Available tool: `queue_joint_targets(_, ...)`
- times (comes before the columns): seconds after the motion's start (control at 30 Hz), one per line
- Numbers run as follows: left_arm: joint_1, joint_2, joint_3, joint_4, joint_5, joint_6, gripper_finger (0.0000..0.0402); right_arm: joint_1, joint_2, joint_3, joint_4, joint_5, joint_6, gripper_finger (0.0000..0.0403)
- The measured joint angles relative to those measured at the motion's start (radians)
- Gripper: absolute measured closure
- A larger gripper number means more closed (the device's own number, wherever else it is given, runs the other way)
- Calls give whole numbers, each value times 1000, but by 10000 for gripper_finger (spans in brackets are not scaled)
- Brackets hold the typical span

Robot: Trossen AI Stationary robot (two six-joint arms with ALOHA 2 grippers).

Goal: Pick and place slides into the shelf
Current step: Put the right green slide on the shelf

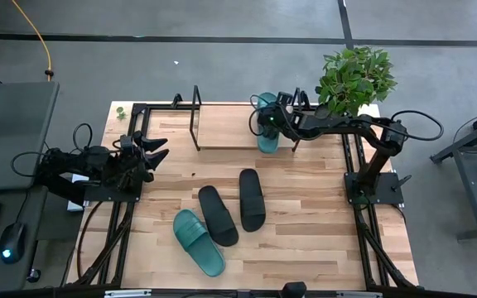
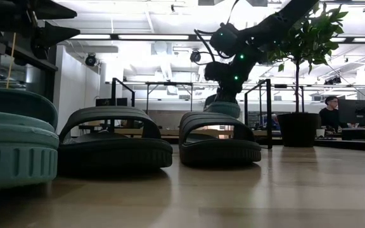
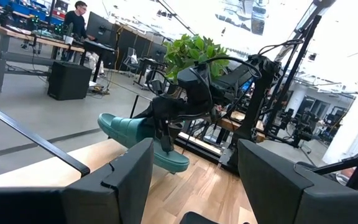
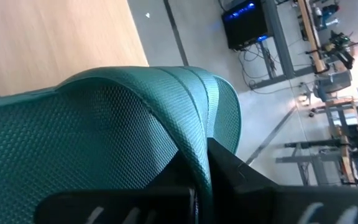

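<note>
At the far left we see the left gripper (image 1: 157,152) parked over the table's left edge, its dark fingers (image 3: 120,180) spread wide and holding nothing. Next, on the light wooden tabletop (image 1: 305,232), lies a teal-green ribbed rubber slide (image 1: 197,242) near the front, and just beside it to the right a black rubber slide (image 1: 218,215) set at a slant. A second black slide (image 1: 252,199) lies a little further right, apart from the first. Behind them stands the low shelf with a pale wooden board and thin black metal end frames (image 1: 222,131). At the shelf's right end the right gripper (image 1: 270,117) is clamped on the second teal-green slide (image 1: 267,132), held over the board's right end. Further right stands a leafy green potted plant (image 1: 354,79).
</note>
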Motion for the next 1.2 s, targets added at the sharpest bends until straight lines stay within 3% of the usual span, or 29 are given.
queue_joint_targets(0.4, 0, 0, 0, 38, 0, 20, 186, 12, 2, 12, -23, 6, 17, 403)
queue_joint_targets(0.73, 0, 0, 0, 44, 10, 31, 186, 21, 145, 238, -213, 35, 85, 403)
queue_joint_targets(1.2, 0, 0, 0, 23, 22, 27, 185, 18, 143, 214, -177, -40, 79, 403)
